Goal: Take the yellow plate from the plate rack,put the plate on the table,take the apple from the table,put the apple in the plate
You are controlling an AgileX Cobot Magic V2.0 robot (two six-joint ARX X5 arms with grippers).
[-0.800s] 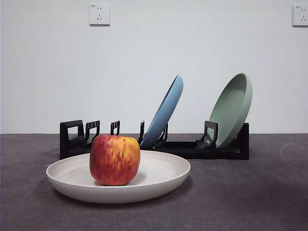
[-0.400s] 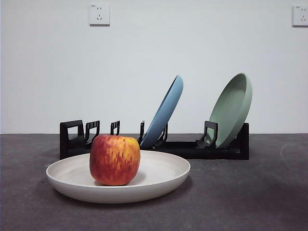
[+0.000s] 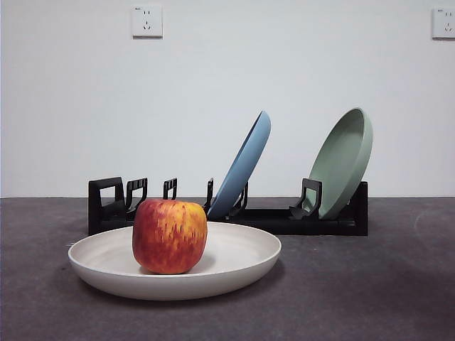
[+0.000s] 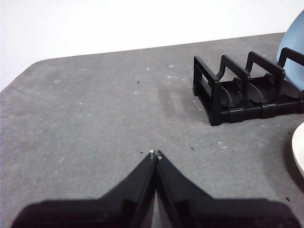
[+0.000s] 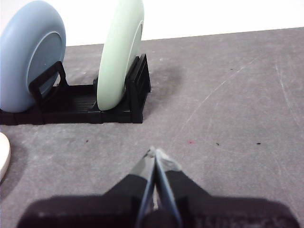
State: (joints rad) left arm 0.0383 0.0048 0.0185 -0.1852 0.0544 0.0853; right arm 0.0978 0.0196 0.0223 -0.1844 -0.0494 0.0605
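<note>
Both fingers pressed together, apple [image 3: 169, 236] on yellow plate [image 3: 234, 264], table [image 3: 370, 284] around.

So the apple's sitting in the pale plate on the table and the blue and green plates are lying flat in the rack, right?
Not quite. The apple does sit in the pale plate on the table, but the front view shows the blue plate and green plate standing tilted in the rack.

Low front view faces the plate rack [image 3: 227, 213]; both wrists share it.
</note>
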